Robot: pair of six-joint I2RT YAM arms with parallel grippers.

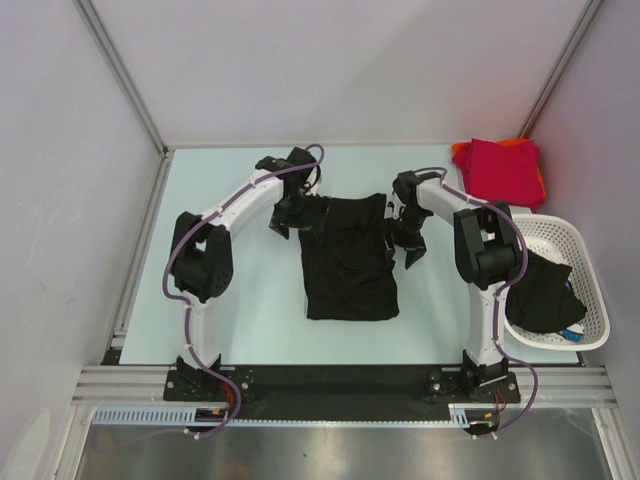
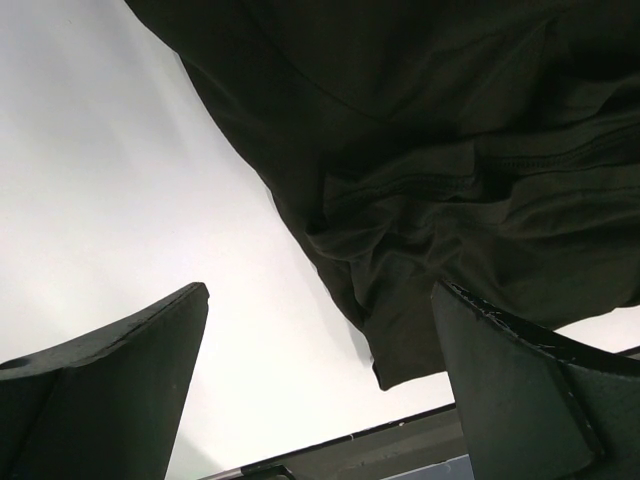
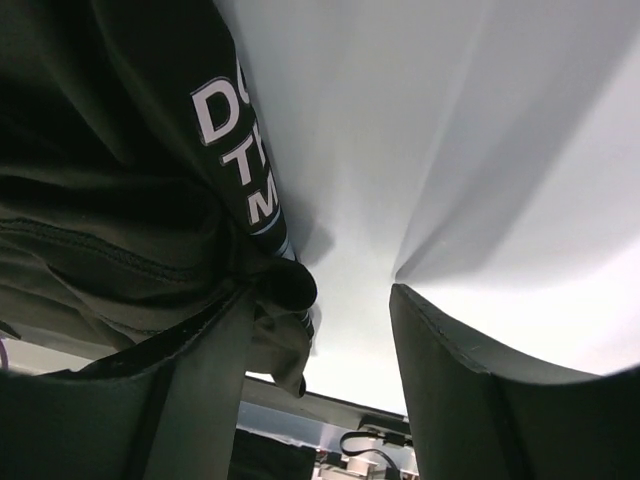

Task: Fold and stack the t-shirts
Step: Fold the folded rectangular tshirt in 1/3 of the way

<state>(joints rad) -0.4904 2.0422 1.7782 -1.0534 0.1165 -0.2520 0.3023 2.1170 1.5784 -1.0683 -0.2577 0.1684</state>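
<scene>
The black t-shirt point(image 1: 349, 262) lies partly folded mid-table point(image 1: 240, 300) between the grippers. The left gripper point(image 1: 293, 218) is at its far left corner, jaws wide and holding nothing. The right gripper point(image 1: 408, 245) is at its right edge, jaws parted, with cloth bunched beside one finger but unpinched. In the far right corner a folded crimson t-shirt point(image 1: 503, 170) rests on an orange t-shirt point(image 1: 461, 151) — a second black t-shirt point(image 1: 540, 295) lies in the white basket point(image 1: 578, 243).

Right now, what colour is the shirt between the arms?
The t-shirt is black; the top view shows it best.
</scene>
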